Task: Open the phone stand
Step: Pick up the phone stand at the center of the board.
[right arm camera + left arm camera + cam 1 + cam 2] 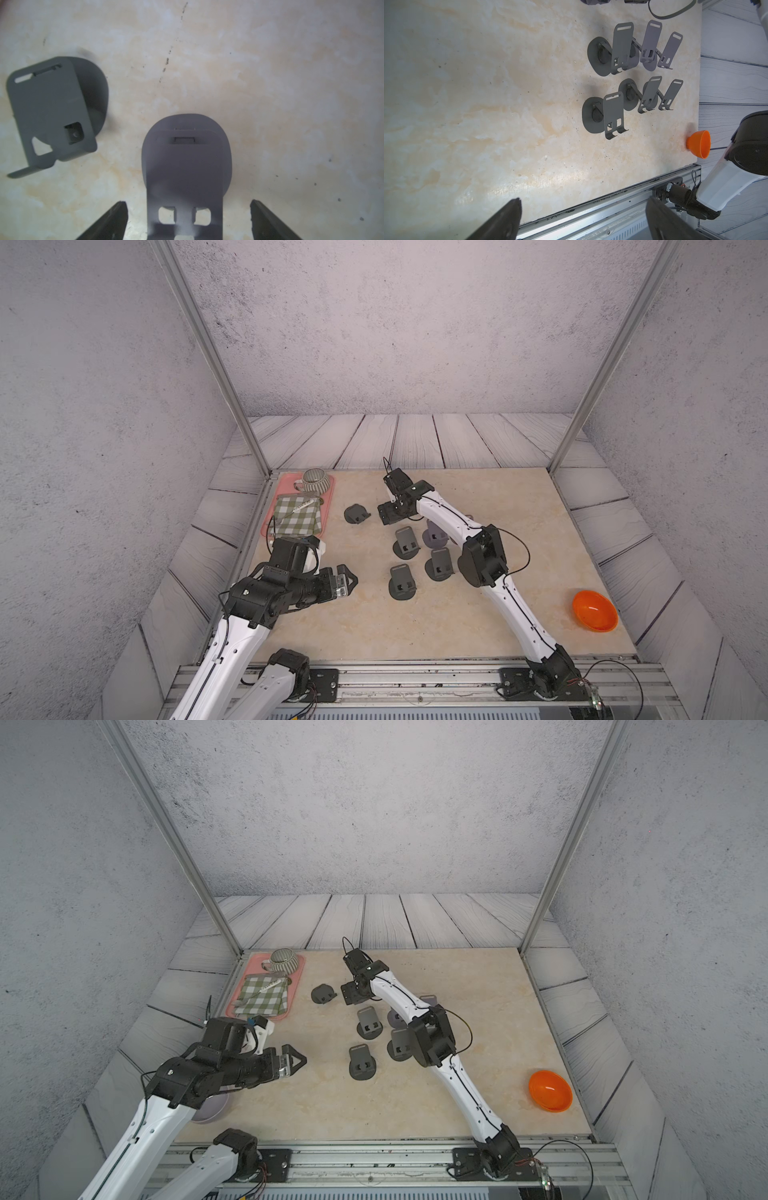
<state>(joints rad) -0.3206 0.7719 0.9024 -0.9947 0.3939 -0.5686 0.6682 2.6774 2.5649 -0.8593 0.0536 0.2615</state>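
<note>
I find right gripper [188,202] spread, straddling the folded phone stand [185,166], ready to pinch its plate, I judge | stand lies flat, 11 o'clock of opened stands [405,543] | left gripper [584,200] spread, empty, held clear.

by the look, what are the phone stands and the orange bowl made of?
The phone stands: thin, flat dark grey sheet with cut slots and a bent-up lip, matte, no glare; looks like painted metal, though plastic is possible. The orange bowl: smooth, even colour, bright glossy highlight inside; probably plastic.
</note>
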